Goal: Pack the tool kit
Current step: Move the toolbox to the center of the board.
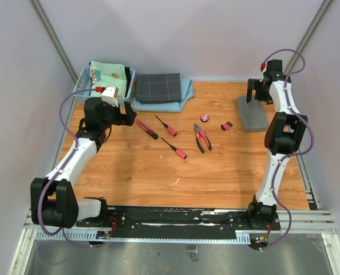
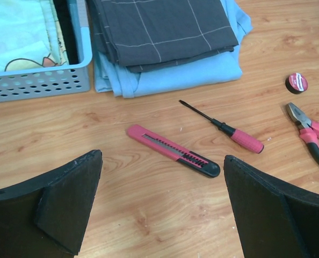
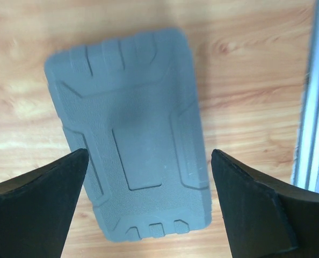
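Resting on woodgrain table (image 3: 245,54), grey plastic case (image 3: 132,134) shows rounded, ribbed lid.

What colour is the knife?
The knife is pink with a black end; left wrist view shows it best.

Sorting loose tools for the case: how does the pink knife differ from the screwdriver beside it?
The knife is a flat bar, pink with a black end; the screwdriver is a thin dark shaft with a pink grip. In the left wrist view the knife lies nearer, the screwdriver beyond it. Both lie flat, roughly parallel, not touching.
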Action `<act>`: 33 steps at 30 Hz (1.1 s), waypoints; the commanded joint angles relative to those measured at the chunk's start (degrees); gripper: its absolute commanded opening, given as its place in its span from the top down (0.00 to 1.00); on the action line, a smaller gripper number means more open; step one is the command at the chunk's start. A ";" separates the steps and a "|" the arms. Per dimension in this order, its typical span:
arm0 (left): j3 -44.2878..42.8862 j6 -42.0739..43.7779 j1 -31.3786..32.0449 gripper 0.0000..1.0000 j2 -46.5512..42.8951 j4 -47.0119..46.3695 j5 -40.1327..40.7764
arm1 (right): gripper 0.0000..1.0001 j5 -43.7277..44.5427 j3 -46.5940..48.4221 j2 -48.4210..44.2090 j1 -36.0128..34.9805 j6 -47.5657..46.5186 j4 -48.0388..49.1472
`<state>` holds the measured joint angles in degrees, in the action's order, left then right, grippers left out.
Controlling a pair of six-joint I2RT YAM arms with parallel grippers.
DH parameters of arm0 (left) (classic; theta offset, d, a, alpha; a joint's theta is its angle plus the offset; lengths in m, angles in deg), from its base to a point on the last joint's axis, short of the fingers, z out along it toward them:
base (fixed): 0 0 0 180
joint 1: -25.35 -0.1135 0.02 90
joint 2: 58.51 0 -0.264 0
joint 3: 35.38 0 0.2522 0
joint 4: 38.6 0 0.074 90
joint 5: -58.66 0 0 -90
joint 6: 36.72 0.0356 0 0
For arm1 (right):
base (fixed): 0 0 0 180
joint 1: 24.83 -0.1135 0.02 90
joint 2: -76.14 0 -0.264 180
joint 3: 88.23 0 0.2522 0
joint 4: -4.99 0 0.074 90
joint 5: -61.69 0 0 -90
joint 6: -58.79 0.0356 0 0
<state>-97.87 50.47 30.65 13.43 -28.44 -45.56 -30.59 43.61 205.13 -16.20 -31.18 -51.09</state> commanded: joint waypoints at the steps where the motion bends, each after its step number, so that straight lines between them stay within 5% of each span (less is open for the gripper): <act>1: -2.16 0.58 1.26 0.01 0.48 0.32 -1.47 | 0.02 -1.33 9.77 1.28 2.43 4.80 3.13; 6: -2.64 1.06 1.64 0.01 1.01 1.39 -1.93 | 0.02 -4.23 17.29 9.16 3.94 8.97 3.57; 13: -2.55 1.39 1.65 0.01 0.99 3.06 -4.13 | 0.02 -10.08 11.95 11.66 3.57 12.52 13.00; 24: -3.77 1.12 1.90 0.01 3.21 2.96 -5.61 | 0.02 -8.19 14.20 14.96 2.29 12.48 11.83; 33: -5.03 4.27 4.00 0.01 2.89 6.76 -5.51 | 0.02 -5.06 -5.84 6.61 0.39 8.17 10.86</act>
<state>-100.06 52.31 33.09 16.36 -23.78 -50.36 -37.39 45.95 216.15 -14.32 -21.80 -36.89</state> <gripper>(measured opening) 0.993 0.982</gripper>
